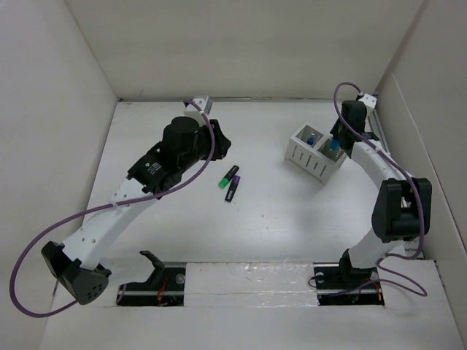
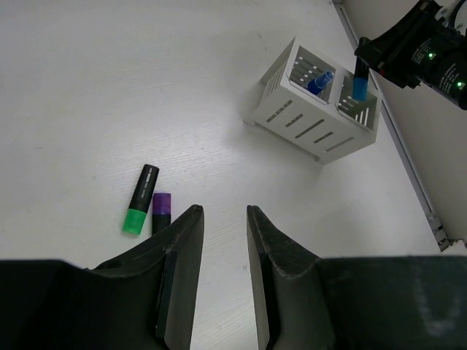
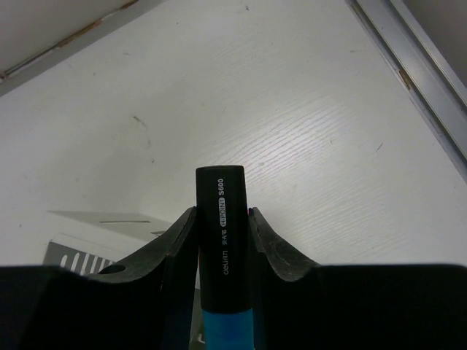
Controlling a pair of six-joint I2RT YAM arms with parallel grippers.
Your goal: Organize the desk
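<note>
The top view looks down on the whole counter (image 1: 292, 226); both wrist views sit close, all sharing the slotted box (image 1: 303, 157).

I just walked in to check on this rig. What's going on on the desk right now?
The right pincer grips a black-and-blue highlighter upright. Its blue end sits at the mouth of the white two-compartment box, on the side nearer the rail. The other compartment already holds a blue marker. The left pincer hangs open and empty above the desk, near a green highlighter and a purple highlighter lying side by side.
</note>
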